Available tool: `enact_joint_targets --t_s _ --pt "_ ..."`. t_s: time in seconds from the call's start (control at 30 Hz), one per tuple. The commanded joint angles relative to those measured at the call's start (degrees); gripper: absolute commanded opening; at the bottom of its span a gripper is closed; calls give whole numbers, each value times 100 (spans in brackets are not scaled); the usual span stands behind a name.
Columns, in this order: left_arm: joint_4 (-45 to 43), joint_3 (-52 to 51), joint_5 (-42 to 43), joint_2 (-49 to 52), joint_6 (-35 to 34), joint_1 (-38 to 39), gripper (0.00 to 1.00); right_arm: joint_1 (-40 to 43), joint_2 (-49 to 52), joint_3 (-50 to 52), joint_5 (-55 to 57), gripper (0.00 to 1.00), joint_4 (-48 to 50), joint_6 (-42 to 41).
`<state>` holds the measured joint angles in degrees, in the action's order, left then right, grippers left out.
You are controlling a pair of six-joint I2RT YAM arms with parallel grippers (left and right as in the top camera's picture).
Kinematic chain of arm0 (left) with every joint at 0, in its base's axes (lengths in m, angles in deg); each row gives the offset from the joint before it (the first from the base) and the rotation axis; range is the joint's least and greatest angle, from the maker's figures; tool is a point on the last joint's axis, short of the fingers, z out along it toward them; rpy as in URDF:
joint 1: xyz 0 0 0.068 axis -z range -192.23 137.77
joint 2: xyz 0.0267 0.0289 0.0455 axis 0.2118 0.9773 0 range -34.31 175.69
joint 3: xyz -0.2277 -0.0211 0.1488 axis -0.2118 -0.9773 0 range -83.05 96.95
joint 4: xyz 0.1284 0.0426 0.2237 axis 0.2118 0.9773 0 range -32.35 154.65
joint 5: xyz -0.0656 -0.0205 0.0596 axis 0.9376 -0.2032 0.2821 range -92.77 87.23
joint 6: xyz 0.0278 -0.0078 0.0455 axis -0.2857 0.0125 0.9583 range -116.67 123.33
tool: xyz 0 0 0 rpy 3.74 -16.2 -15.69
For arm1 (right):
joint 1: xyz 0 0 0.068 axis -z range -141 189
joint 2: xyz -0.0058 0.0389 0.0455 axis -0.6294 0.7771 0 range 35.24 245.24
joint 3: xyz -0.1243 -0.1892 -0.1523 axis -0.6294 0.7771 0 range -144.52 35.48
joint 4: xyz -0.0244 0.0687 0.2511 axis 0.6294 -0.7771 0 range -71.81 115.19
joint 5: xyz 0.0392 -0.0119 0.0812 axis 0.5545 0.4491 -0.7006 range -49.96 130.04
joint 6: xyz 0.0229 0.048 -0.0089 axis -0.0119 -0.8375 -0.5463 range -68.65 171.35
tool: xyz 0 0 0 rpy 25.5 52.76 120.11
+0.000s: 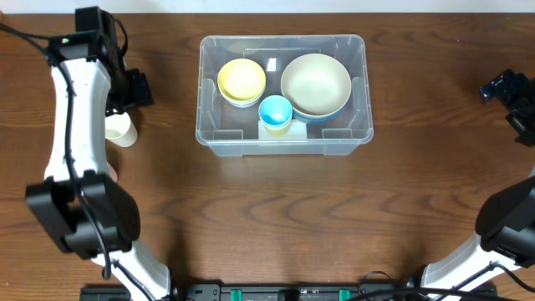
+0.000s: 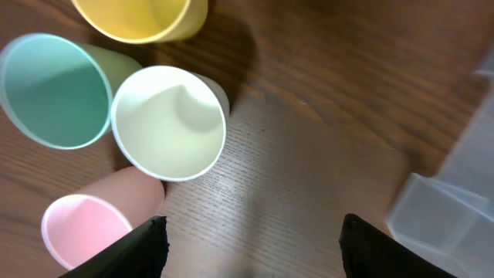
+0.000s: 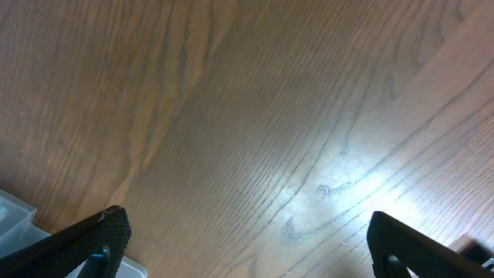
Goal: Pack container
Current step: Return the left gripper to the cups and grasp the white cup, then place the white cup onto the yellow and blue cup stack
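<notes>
The container [image 1: 334, 142] is being shown at 12 o'clock on the table [image 1: 267, 217] from overhead, mouth up, with its long axis running 9 to 3 o'clock (bowls [image 1: 242, 79] and a blue cup [image 1: 275, 110] are sitting inside). The left gripper [image 2: 253, 224] is being held wide, nothing between its jaws, just beside some upright cups. In the wrist view the cream cup [image 2: 168, 123] is at its 10 o'clock and the pink cup [image 2: 85, 228] at 8. From there the container is lying at 3 o'clock overhead, short wall nearest. The right gripper [image 3: 247, 216] is being held fully wide too, empty, over bare wood, with the container at its 9 o'clock. The cups are nearer the left arm, so that one is probably being lined up for the pick.
</notes>
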<state>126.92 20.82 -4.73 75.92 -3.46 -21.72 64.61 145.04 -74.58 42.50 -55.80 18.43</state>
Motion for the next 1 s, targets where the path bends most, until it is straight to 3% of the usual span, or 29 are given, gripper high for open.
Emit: enact_joint_targets --t_s 0.0,0.37,0.43,0.53,0.63,0.97 --pt "50 -17 -66 269 -105 -127 72 -7 -28 15 28 99 2 -90" --pt "-190 -20 -66 1150 -59 -212 71 -7 -28 15 28 99 4 -92" --pt "-208 -22 -63 1263 -59 -212 57 -7 -28 15 28 99 2 -90" --pt "-210 -22 -61 1377 -63 -212 25 -7 -28 15 28 99 2 -90" --pt "-219 -22 -39 1397 -63 -212 8 -7 -28 15 28 99 4 -90" --pt "188 210 417 1045 -83 -44 6 -7 -28 15 28 99 4 -90"
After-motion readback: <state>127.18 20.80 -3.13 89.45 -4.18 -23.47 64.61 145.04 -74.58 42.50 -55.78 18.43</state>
